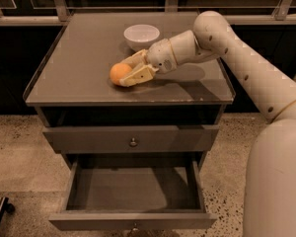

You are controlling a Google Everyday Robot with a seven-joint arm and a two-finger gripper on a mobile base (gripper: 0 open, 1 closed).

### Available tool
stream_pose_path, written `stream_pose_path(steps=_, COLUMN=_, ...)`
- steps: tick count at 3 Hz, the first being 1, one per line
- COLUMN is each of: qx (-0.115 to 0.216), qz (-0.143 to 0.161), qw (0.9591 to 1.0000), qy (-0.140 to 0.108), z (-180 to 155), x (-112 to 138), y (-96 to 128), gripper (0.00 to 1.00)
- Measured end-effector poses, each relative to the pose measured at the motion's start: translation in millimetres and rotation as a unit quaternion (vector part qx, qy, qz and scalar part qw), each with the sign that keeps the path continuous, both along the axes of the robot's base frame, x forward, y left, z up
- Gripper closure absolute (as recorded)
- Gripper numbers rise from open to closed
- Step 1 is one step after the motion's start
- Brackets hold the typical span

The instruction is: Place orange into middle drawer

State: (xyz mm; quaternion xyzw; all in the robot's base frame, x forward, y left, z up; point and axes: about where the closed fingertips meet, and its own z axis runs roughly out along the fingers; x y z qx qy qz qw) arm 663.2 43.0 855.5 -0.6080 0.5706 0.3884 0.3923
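Note:
The orange [117,73] lies on the grey cabinet top [79,68], left of centre near the front. My gripper [125,73] reaches in from the right, low over the top. Its two cream fingers [138,76] stand open on either side of the orange's right half. I cannot tell whether they touch it. The middle drawer [133,220] is pulled out below, the lower of the two, and its inside shows nothing in it. The matching grey drawer front [89,139] above it is closed.
A white bowl [141,36] stands on the top just behind the gripper. My arm [246,68] crosses the right side of the cabinet and my base fills the lower right. A dark object [0,214] lies on the speckled floor at lower left.

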Motion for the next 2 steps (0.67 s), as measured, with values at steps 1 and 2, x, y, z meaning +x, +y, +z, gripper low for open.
stream_pose_path(steps=1, qx=0.000, qz=0.000, qw=1.0000, qy=0.000, z=0.0, x=0.0, y=0.0, gripper=0.87)
stream_pose_path(steps=2, qx=0.000, qz=0.000, qw=1.0000, qy=0.000, z=0.0, x=0.0, y=0.1, gripper=1.00)
